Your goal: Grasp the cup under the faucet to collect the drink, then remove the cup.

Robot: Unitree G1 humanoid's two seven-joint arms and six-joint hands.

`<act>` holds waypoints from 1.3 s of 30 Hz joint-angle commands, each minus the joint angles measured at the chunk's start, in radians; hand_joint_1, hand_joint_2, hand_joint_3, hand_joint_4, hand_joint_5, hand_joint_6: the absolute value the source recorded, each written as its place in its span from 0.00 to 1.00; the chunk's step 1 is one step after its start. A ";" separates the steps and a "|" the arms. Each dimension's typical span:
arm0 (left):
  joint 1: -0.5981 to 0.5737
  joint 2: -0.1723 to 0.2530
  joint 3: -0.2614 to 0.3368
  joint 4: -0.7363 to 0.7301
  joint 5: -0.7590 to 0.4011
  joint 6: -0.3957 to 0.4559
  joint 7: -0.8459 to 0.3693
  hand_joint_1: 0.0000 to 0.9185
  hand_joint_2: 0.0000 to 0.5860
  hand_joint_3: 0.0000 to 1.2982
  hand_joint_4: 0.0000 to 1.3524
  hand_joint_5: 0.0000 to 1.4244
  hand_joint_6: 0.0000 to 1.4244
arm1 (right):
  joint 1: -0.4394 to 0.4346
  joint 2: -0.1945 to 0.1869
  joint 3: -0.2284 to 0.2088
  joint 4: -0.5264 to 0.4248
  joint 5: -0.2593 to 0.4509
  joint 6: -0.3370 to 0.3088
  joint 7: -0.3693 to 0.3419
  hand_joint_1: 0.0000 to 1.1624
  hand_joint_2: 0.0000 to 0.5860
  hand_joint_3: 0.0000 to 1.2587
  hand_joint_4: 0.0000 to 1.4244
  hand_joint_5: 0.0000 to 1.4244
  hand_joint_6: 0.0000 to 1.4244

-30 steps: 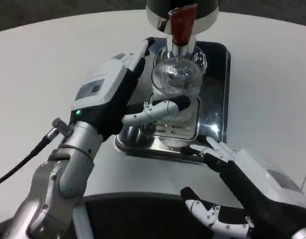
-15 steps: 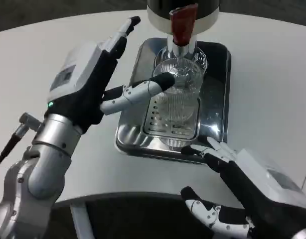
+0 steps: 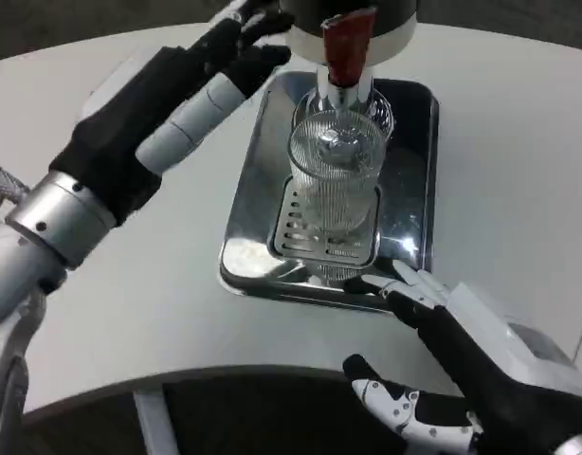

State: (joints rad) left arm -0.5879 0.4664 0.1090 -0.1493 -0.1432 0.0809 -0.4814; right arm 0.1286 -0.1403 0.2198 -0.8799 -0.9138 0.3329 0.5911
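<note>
Up by the tap, left hand (image 3: 201,71): raised beside the dispenser (image 3: 348,19), fingers reaching toward its body and red lever (image 3: 346,43); it looks released, grasping nothing, though its fingertips are hard to make out against the dark housing.
Near edge, right hand (image 3: 452,365): fingers spread, released, holding nothing, hovering just in front of the tray (image 3: 414,190).
Cup (image 3: 336,175): clear ribbed glass, upright on the slotted grate (image 3: 324,242) in the middle of the tray, right under the spout (image 3: 340,95); neither hand touches it.
Tray: shiny metal, sitting on the white worktop (image 3: 518,142).
Contents: cannot tell whether any drink is in the glass.
Handling: likely rigid, breakable and fairly light when empty, heavier once filled; the ribs should give some grip, but wet glass may slip.
Where to hold: around the middle of the ribbed wall, from the side, below the rim, keeping it upright so nothing spills when it is drawn clear of the spout.
</note>
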 commanded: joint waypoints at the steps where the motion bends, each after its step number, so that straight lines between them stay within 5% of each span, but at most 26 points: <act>1: -0.031 0.019 0.019 0.022 -0.058 0.022 -0.039 0.06 0.01 0.00 0.00 0.05 0.00 | 0.005 0.004 0.012 -0.006 -0.004 0.006 -0.003 0.50 0.77 0.15 0.01 0.00 0.00; 39: -0.144 0.008 -0.043 0.131 -0.077 0.018 -0.093 0.00 0.00 0.01 0.00 0.05 0.01 | 0.003 0.002 0.025 -0.010 -0.013 0.005 -0.003 0.50 0.77 0.15 0.02 0.00 0.00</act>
State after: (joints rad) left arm -0.7167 0.4704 0.0679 -0.0247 -0.2252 0.1084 -0.5648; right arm 0.1237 -0.1371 0.2419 -0.8794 -0.9206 0.3370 0.5911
